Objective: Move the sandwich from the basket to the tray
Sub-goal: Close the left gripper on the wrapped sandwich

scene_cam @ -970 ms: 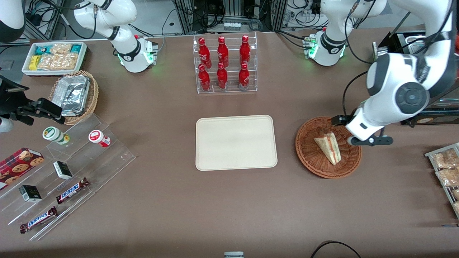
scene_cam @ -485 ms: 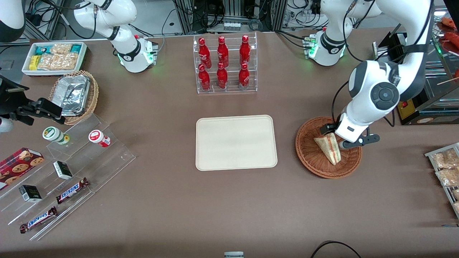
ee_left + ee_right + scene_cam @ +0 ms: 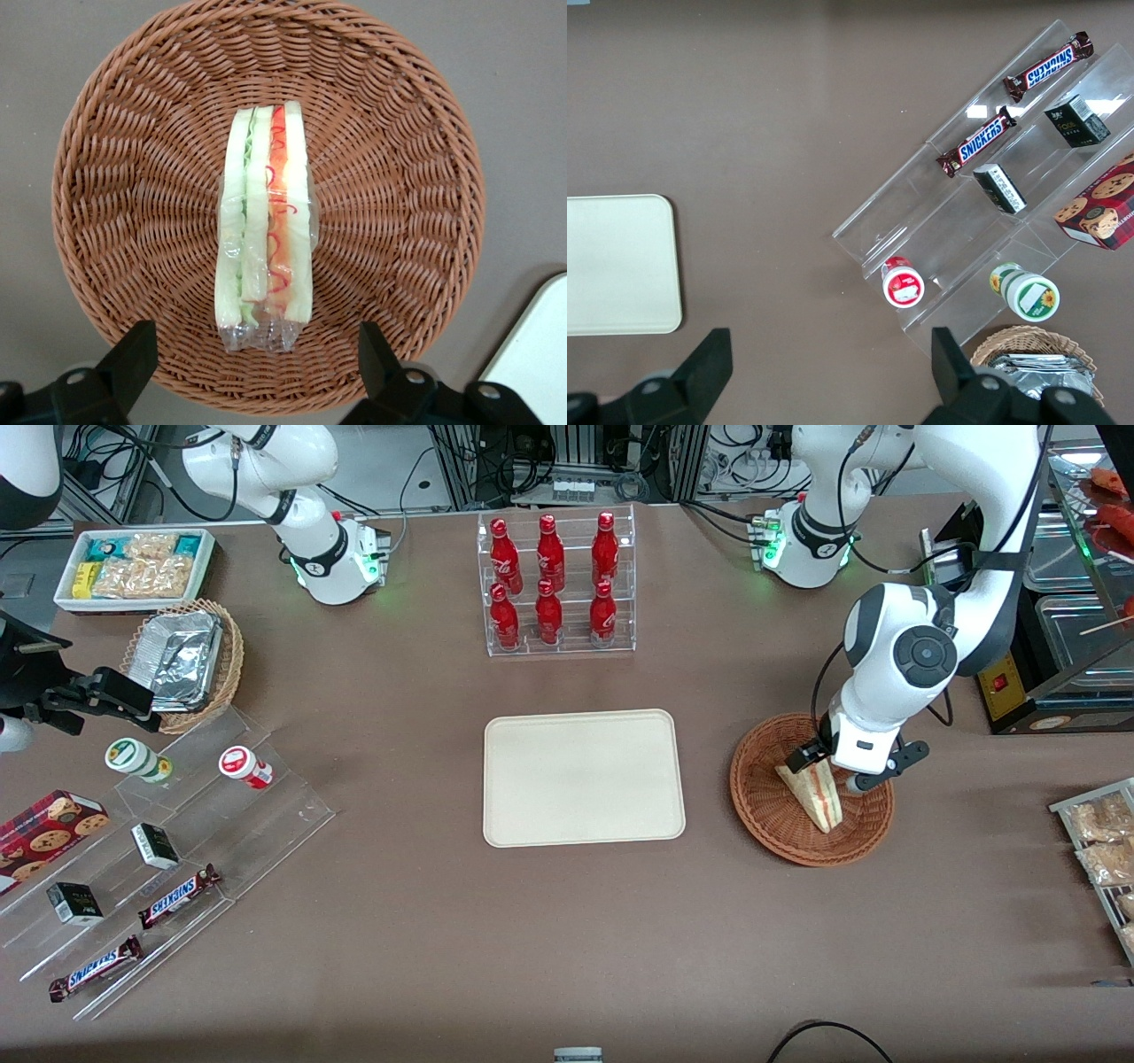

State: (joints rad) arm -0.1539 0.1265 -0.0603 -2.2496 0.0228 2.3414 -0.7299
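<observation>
Sandwich: one triangular wedge of pale white bread with green and red-orange filling layers, wrapped in clear film, lying in the middle of the basket with its layered cut edge facing up.
Basket: one round, shallow, reddish-brown woven wicker basket, standing on the brown table beside the tray, toward the working arm's end.
Tray: one flat cream rectangular tray with rounded corners, nothing on it, near the basket but not touching it.
Gripper: the black two-finger gripper hangs above the basket, its fingers spread wide apart, one on each side of the wedge's broad end, touching nothing.
Arm pose: from the front, the white left arm bends down over the basket, its wrist covering the part of the wedge farthest from the camera.
Views: the wrist camera shows the filling stripes and the film wrap; the front camera shows the wedge's layered cut edge too.
Other counts: six red bottles in a clear rack, farther from the front camera than the tray; two Snickers bars on a clear stepped stand toward the parked arm's end.
</observation>
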